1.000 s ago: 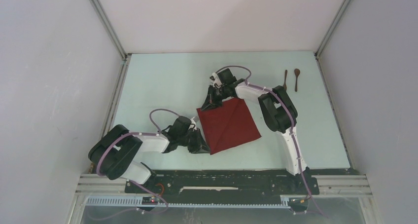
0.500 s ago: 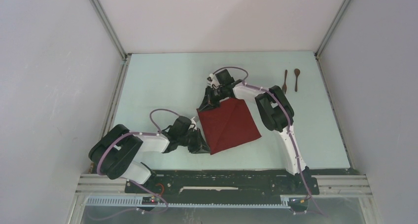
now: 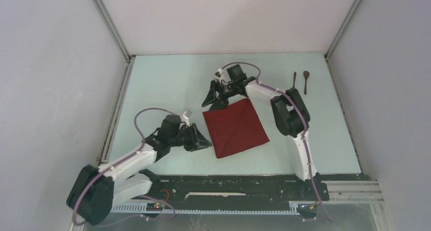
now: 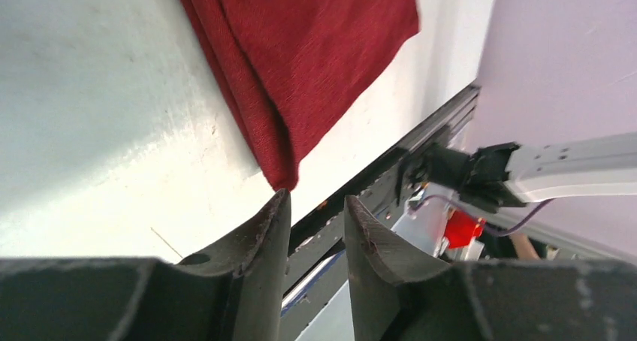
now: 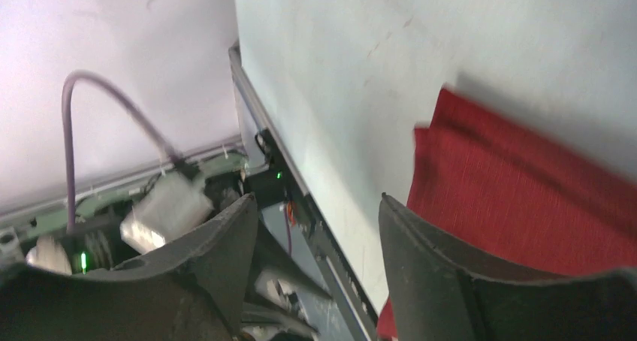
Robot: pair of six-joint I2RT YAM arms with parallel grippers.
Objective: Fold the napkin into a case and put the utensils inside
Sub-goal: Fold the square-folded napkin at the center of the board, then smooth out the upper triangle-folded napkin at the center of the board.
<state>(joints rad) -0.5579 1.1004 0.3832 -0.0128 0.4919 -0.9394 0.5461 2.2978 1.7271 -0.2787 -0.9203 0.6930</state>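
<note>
Risk, left: the napkin's layered near corner lies just ahead of the left gripper. A low pass could snag it and spring the fold.
Risk, right: a careless sweep across the far corner would likely skew the cloth.
Left gripper: slightly parted, empty, just clear of the cloth.
Napkin: folded flat, mid-bench.
Right gripper: spread wide, empty, just beside the far corner; contact unclear.
Fork, spoon: side by side, far right, well apart from the napkin.
</note>
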